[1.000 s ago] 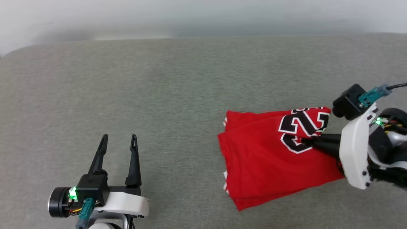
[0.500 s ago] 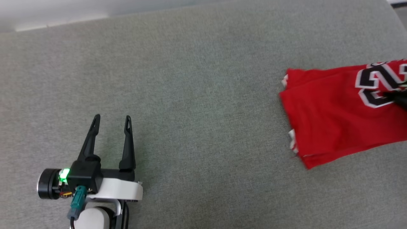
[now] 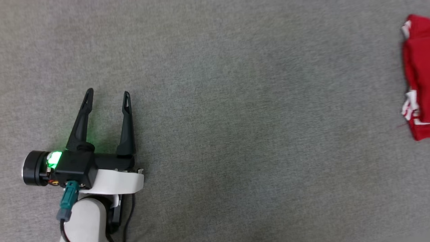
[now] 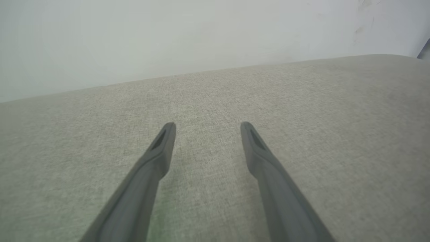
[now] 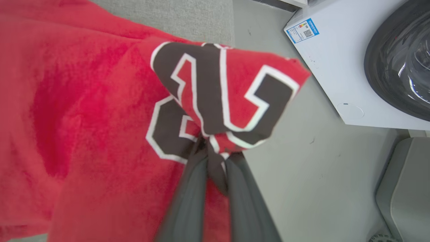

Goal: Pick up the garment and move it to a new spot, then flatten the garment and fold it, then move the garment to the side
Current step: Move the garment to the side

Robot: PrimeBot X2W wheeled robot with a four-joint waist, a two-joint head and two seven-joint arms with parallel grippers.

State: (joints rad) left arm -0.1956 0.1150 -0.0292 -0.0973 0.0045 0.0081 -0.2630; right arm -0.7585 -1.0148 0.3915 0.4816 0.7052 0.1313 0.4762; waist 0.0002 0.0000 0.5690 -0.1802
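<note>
We see the left gripper [image 3: 108, 91] at the lower left of the head view, a green light glowing on its wrist. It sits over the grey woven fabric surface [image 3: 235, 117], its two dark fingers spread wide apart with nothing between them. The left wrist view shows the same parted fingers above that surface, with a pale wall [image 4: 168, 33] across the top of the frame.

The garment, a red jersey [image 3: 418, 84], lies at the far right edge of the head view, well apart from the left gripper. We can make out layered red cloth there, with bits of white trim along its left edge.

In the right wrist view the right gripper [image 5: 215, 153] rises from the bottom centre. Its fingers are clenched on a bunch of the red cloth at the black-and-white print, which puckers above the fingertips. The rest of the jersey spreads over the left half of that frame. At the upper right we see a white washing machine [image 5: 336, 67] with a dark round door and a blue label [image 5: 301, 30], standing on a grey floor [image 5: 302, 168].
</note>
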